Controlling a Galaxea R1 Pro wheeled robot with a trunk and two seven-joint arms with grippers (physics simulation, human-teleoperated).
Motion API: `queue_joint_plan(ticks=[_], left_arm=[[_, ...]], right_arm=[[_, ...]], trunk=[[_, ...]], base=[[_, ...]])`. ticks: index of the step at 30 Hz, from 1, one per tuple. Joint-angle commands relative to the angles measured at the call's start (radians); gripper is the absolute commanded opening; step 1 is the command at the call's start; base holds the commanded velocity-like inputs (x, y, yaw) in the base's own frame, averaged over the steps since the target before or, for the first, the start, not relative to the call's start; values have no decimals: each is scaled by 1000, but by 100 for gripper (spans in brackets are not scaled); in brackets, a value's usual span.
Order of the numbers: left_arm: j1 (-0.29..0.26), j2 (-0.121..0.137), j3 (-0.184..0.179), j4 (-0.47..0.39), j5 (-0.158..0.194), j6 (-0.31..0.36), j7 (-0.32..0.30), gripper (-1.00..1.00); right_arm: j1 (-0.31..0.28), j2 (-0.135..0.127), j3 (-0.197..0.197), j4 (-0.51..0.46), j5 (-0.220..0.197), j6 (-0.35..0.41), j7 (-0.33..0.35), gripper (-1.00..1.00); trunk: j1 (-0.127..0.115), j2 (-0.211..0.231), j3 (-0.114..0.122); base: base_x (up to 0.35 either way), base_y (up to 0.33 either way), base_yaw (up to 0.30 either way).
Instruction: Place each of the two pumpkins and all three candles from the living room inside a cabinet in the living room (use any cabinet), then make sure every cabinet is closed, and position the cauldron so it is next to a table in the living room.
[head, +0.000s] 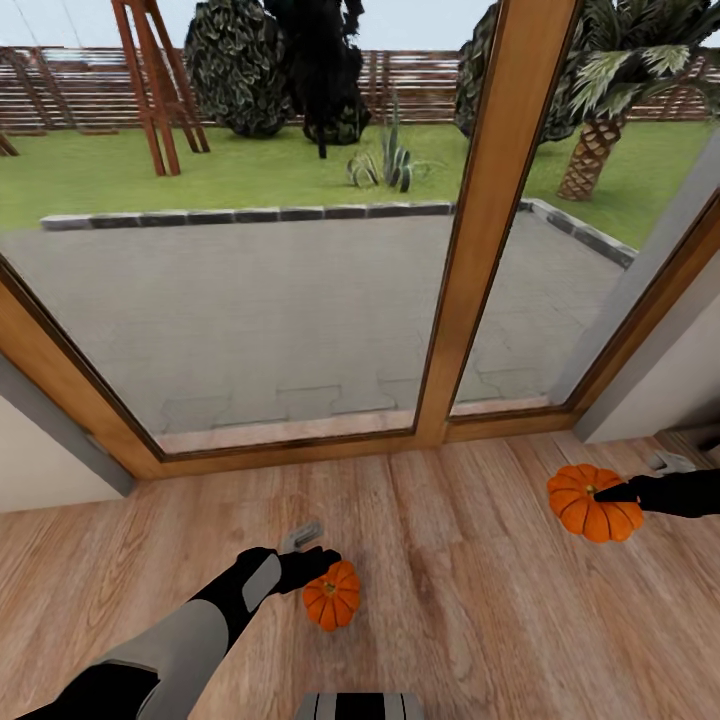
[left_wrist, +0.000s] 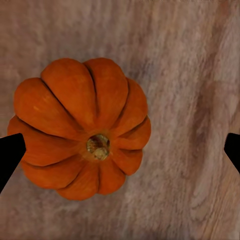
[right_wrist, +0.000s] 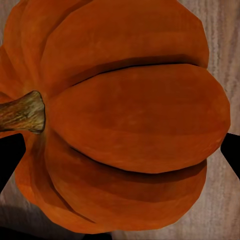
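Right up close on a pumpkin (right_wrist: 135, 120), deep orange with fat ribs and dark grooves between them, with a stubby brown stem (right_wrist: 22, 112) poking out sideways. Two black fingertips (right_wrist: 10, 157) sit wide apart, one at each side of it; can't tell if they touch. Pale wood floor (right_wrist: 222, 40) shows behind.

Head view: two pumpkins on the wood floor (head: 450, 560), in front of the glazed door (head: 300, 300) and its frame post (head: 480, 230). Nearer pumpkin (head: 332, 595) lies left of centre, just right of the left gripper (head: 318, 565). Farther pumpkin (head: 594, 502) lies to the right, closer to the sill, with the right gripper (head: 610, 492) over it. The two pumpkins are well apart. Beyond the glass: paved patio (head: 280, 300), then lawn (head: 200, 170), with fence (head: 80, 90) behind.
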Motion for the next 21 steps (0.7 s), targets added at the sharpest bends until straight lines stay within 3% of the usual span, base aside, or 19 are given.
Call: queue_joint_plan(ticks=[1, 21], left_arm=[[0, 1, -7, -1, 7, 2, 2, 100], [0, 3, -4, -1, 7, -2, 10, 100]], right_arm=[[-2, -1, 3, 0, 5, 1, 6, -100], [-2, -1, 3, 0, 5, 1, 6, -100]], trunk=[[0, 0, -1], [8, -5, -74]], base=[[0, 0, 0], [0, 0, 0]])
